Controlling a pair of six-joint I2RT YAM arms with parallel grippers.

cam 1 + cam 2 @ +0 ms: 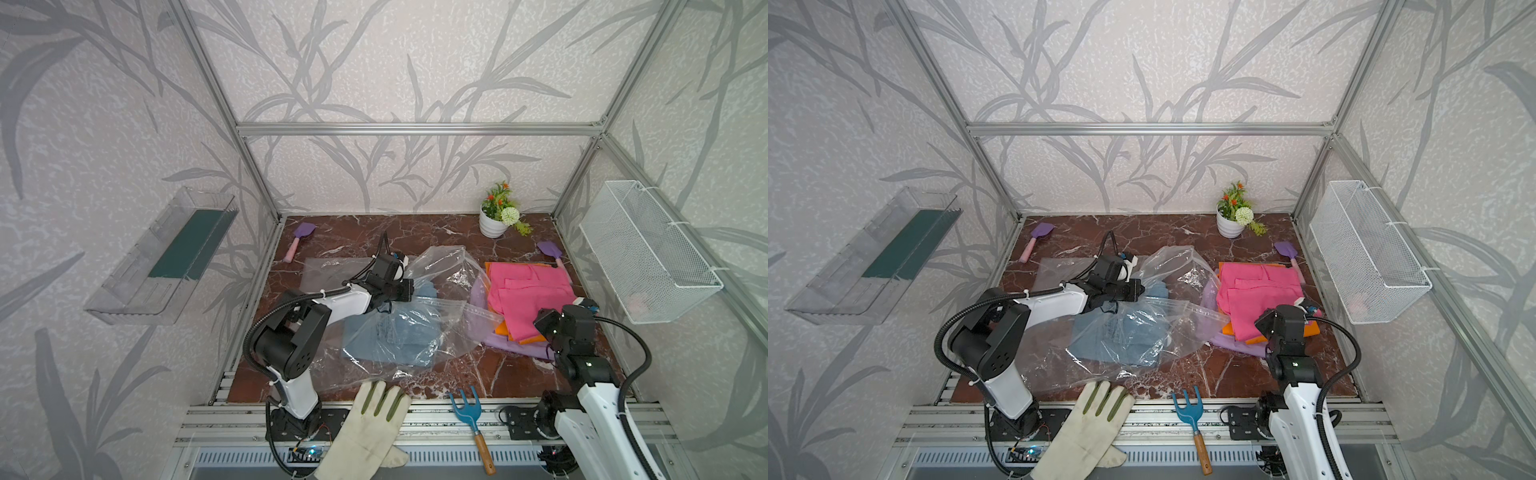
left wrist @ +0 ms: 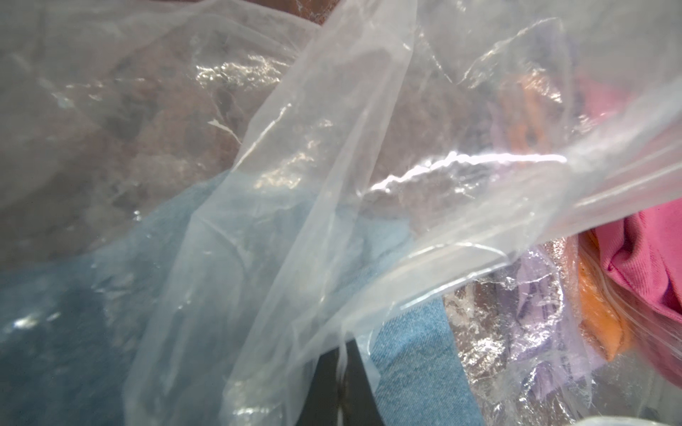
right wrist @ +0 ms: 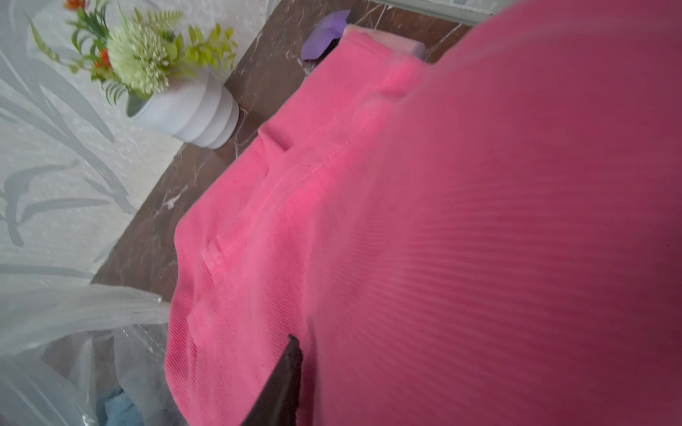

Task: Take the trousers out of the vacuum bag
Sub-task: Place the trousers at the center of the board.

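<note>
Vacuum bag (image 1: 453, 266) zip edge overlaps lilac trousers (image 1: 511, 347); denim trousers (image 1: 399, 336) inside.

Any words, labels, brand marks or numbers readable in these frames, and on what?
None can be read.
The vacuum bag, pink trousers, cream glove and blue hand rake show no print in any view.
The small lit board at the front rail is too small to tell.
</note>
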